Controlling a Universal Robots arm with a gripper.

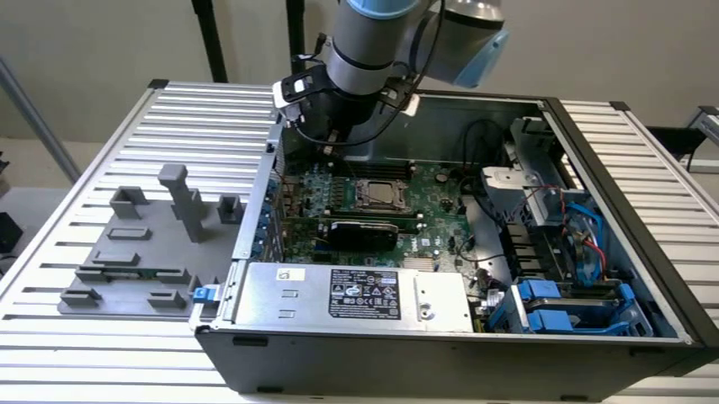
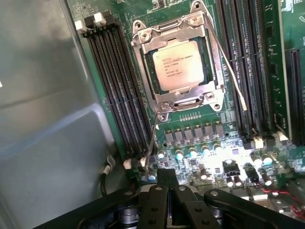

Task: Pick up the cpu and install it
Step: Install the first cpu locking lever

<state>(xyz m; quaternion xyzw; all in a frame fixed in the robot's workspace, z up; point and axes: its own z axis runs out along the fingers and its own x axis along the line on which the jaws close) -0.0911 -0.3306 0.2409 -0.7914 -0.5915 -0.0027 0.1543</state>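
Clenched shut and empty, the hand hovers over the motherboard, the cpu seated in its socket at five o'clock from it in the exterior view.

Exterior high over case, wrist close above shared cpu

I'm working in a robotics lab: ribbed aluminium surface, opened computer case, grey fixture block, bare walls.

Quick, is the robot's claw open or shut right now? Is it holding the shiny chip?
Gripper: shut, holding nothing. The cpu sits in the socket.
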